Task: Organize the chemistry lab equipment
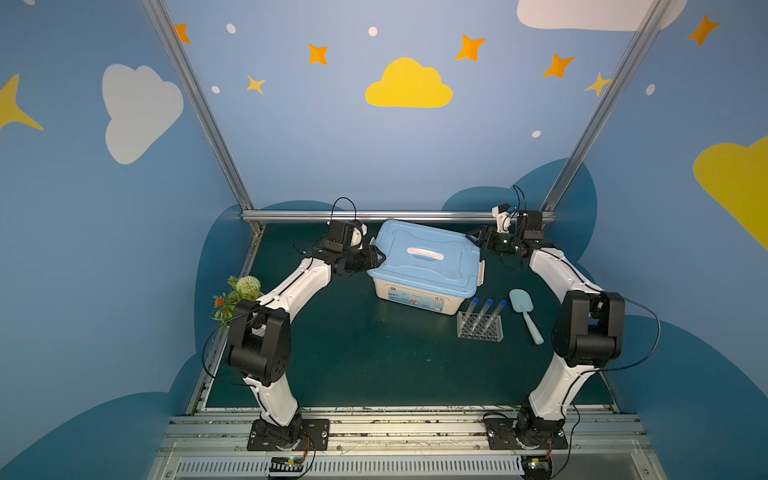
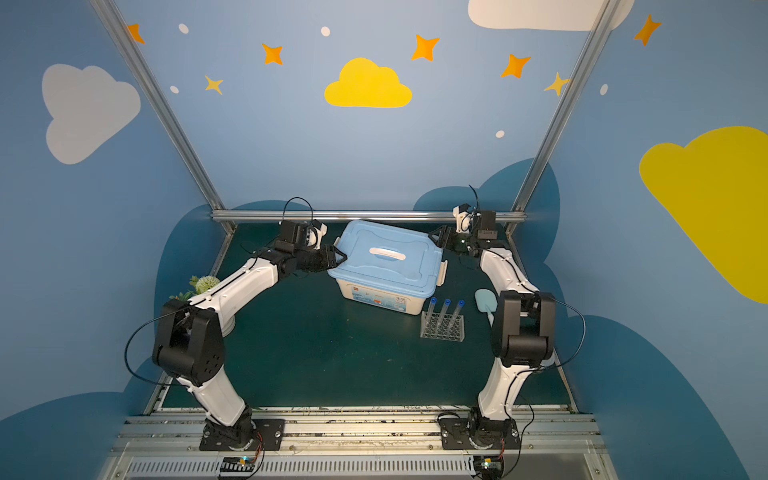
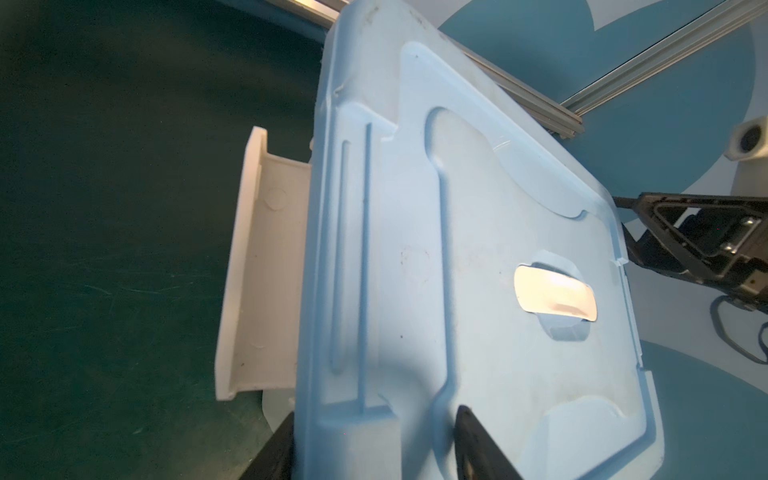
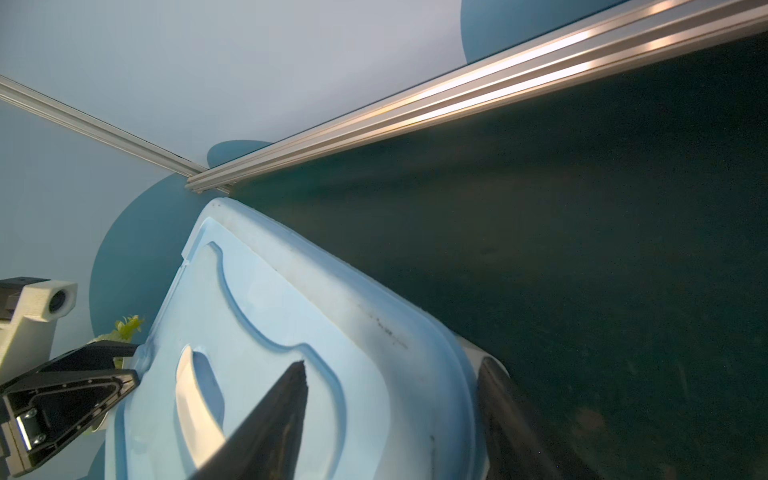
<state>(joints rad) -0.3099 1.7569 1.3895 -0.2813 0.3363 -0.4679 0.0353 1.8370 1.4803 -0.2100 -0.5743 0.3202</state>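
snag hazard: left pincer [image 1: 379, 259] and right pincer [image 1: 471, 237], jaws apart, straddle the bin lid's [image 1: 424, 257] ends; a finger catching its rim could shove the bin [image 1: 415, 297] into the test tubes [image 1: 484, 313] racked just in front of it.

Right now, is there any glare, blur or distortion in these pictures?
Left wrist view: glare washes out the lid handle. Right wrist view: bright streaks on the rail. In both top views the light is even, but the posts splay outward, a wide-lens effect.
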